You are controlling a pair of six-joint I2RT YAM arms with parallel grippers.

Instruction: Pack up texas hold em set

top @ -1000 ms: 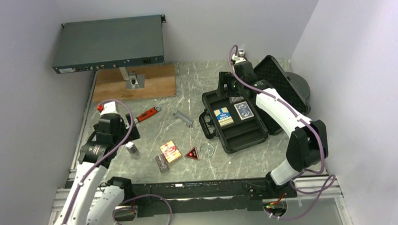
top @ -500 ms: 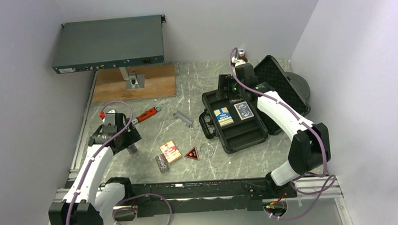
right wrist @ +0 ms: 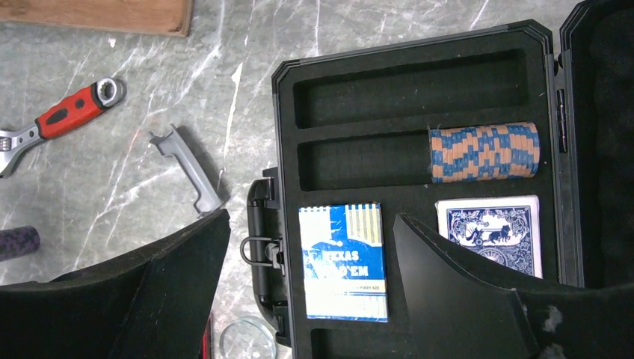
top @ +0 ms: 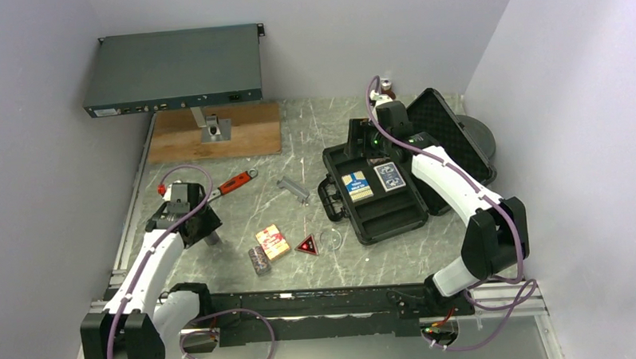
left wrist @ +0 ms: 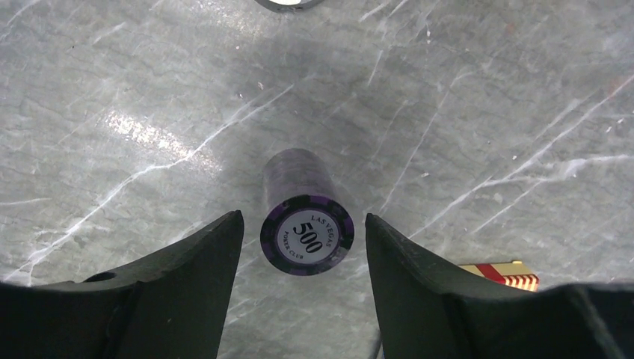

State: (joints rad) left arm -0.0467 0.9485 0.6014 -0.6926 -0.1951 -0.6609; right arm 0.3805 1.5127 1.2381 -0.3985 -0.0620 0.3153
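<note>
The black case (top: 377,213) lies open at the right, lid (top: 451,135) tipped back. In its slots sit a blue-yellow card box (right wrist: 342,262), a blue card box (right wrist: 490,232) and a row of orange-blue chips (right wrist: 484,152). My right gripper (right wrist: 310,215) hovers open above the case, holding nothing. A purple chip stack (left wrist: 303,224) stands on the table between the fingers of my left gripper (left wrist: 303,217), with a gap on each side. On the table lie a red-orange card box (top: 272,242), a red triangle (top: 307,244), a clear disc (top: 330,240) and another chip stack (top: 259,261).
A red-handled wrench (top: 235,182) and a grey bracket (top: 293,188) lie mid-table. A wooden board (top: 215,131) with a grey rack unit (top: 175,69) above it fills the back left. A dark round spool (top: 479,138) sits behind the case lid.
My left gripper has moved in around the purple chip stack and its jaws have narrowed. The right gripper has stayed in place over the case.
</note>
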